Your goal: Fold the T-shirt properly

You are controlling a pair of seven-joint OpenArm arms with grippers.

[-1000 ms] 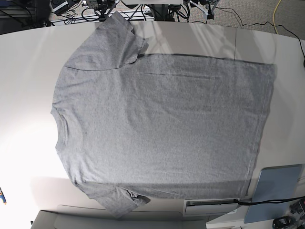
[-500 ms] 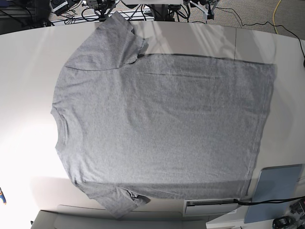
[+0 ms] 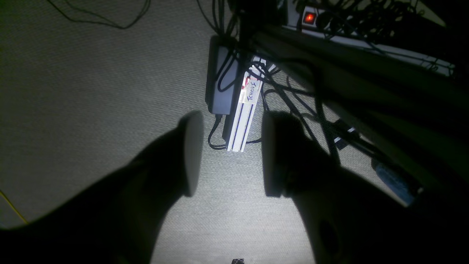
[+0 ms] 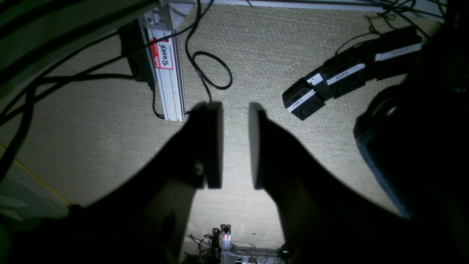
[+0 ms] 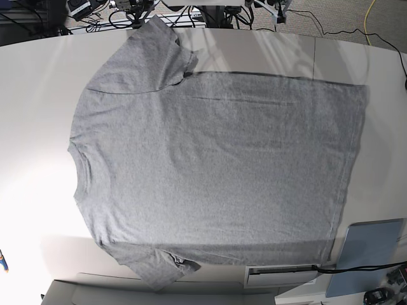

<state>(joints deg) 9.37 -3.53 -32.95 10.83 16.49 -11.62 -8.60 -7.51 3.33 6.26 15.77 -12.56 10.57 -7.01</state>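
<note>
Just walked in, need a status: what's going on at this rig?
Nothing is being handled at this moment. The T-shirt lies spread flat and unfolded on the white table, plain grey side up, collar toward the base view's left. Both arms are off the table: the left gripper and right gripper hang open and empty over the carpet, among cables.

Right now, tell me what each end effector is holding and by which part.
Nothing is held. The left end effector and right end effector both stand open over the floor, while the T-shirt lies spread flat on the table, untouched.
</note>
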